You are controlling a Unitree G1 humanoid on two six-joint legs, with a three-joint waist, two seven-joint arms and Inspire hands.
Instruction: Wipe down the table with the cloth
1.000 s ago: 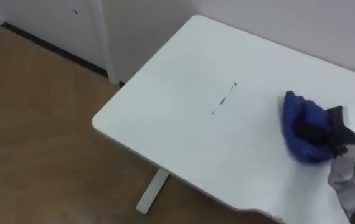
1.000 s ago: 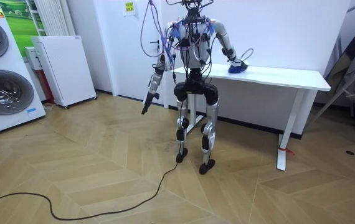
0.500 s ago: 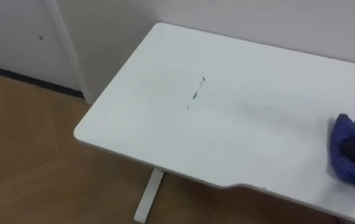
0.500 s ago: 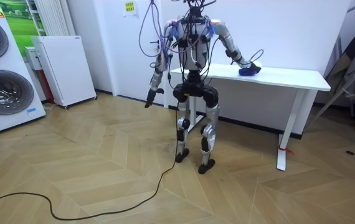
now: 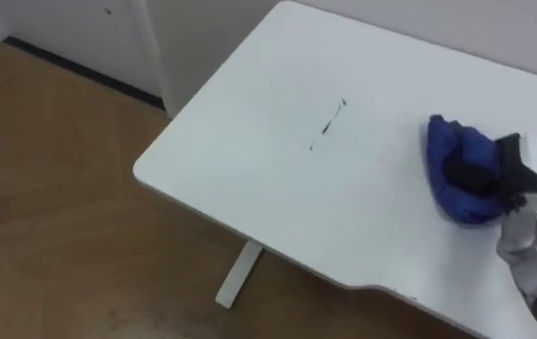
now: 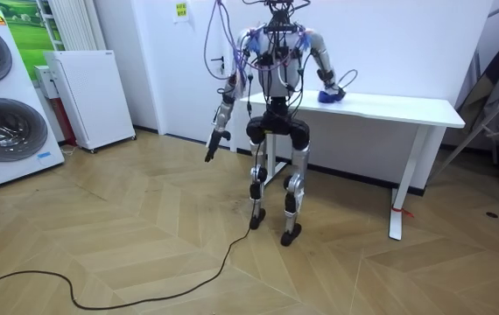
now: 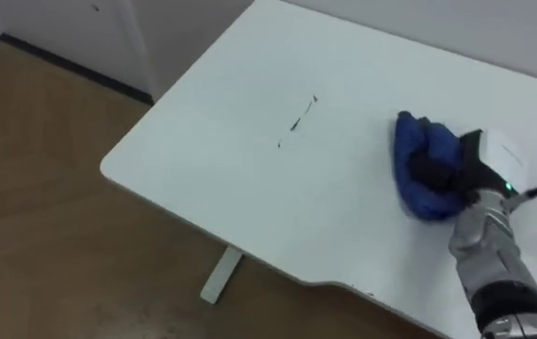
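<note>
Right of the dark mark [image 5: 327, 125] on the table [image 5: 250, 160], the right hand [image 5: 509, 179] clutched the blue cloth [image 5: 447, 165], seemingly soft and light, best gripped by its bunched top.

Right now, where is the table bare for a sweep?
Bare: the table from its left corner to the dark marks, and the strip between those marks and the blue cloth. Crowded only at the right, where the right hand clutches the cloth.
</note>
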